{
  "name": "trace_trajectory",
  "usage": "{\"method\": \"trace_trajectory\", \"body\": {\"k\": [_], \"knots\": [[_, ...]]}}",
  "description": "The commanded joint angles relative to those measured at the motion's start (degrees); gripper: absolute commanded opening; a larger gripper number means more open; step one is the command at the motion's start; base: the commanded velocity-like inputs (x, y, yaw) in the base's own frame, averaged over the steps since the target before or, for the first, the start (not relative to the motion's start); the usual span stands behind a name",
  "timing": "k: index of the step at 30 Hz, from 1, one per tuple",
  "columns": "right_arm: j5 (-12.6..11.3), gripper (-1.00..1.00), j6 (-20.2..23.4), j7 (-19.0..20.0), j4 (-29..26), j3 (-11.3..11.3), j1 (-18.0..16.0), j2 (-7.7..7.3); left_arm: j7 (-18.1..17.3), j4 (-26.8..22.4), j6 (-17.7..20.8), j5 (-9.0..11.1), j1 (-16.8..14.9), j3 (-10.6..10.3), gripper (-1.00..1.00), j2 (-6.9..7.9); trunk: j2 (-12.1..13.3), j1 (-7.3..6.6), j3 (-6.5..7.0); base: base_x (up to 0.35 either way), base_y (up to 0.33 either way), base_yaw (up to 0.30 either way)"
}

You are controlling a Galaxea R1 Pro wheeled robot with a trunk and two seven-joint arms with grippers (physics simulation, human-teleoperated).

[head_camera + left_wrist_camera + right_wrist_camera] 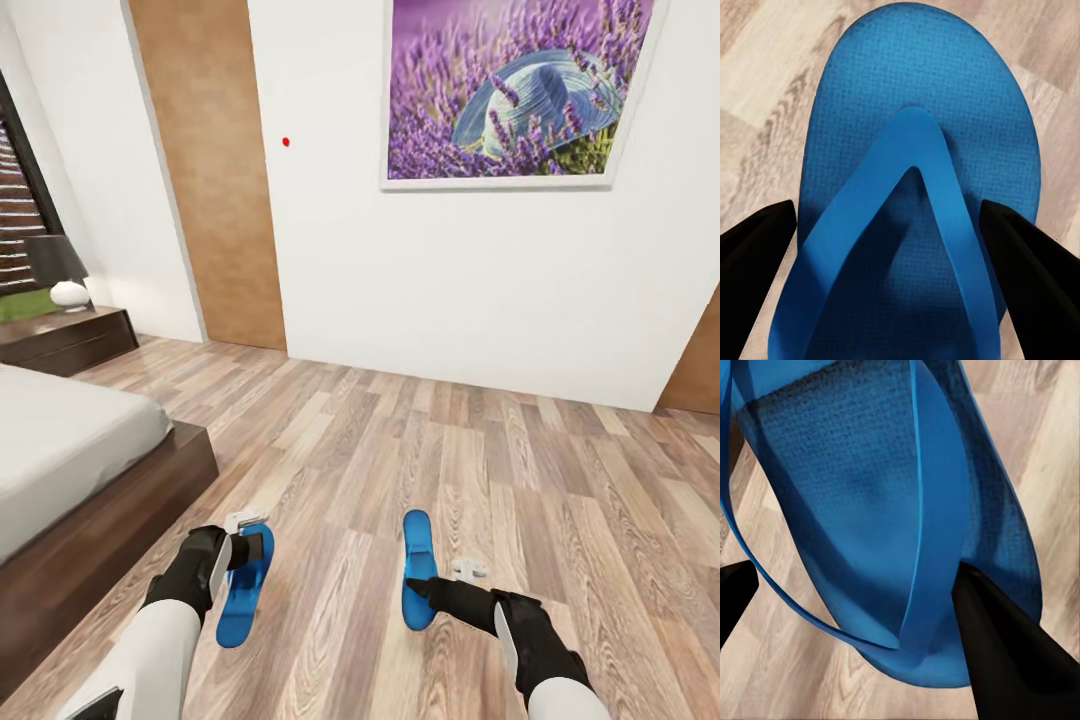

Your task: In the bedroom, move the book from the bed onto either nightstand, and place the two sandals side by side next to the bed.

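While left gripper [250,552] holds 1 sandal [243,592], right gripper [420,588] clamps other sandal [417,560].

Blue sandals [245,590], wood-plank floor [560,500], black end effector fingers [1027,270]

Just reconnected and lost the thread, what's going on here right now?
The robot is beside the bed working both blue sandals at once. The left gripper sits over the left sandal, jaws holding it above the wood floor. The right gripper has the right sandal between its jaws, tilted on edge. The sandals are apart, not yet side by side.
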Motion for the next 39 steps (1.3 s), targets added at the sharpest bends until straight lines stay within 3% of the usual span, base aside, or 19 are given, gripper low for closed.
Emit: {"method": "trace_trajectory", "body": {"k": [1, 39], "knots": [[0.3, -1.0, 0.4, 0.6, -0.1, -0.5, -0.1, 0.09, -0.6, -0.1, 0.2, -0.6, -0.1, 0.5, -1.0, -0.13, 0.0, 0.02, -0.06, 0.289, -0.06, 0.218], [0.3, -1.0, 0.5, 0.5, -0.1, -0.5, -0.1, 0.01, -0.2, 3.6, -4.5, -0.6, -0.1, 0.4, -1.0, -1.28, 0.0, 0.02, -0.06, 0.301, -0.111, 0.19]]}}
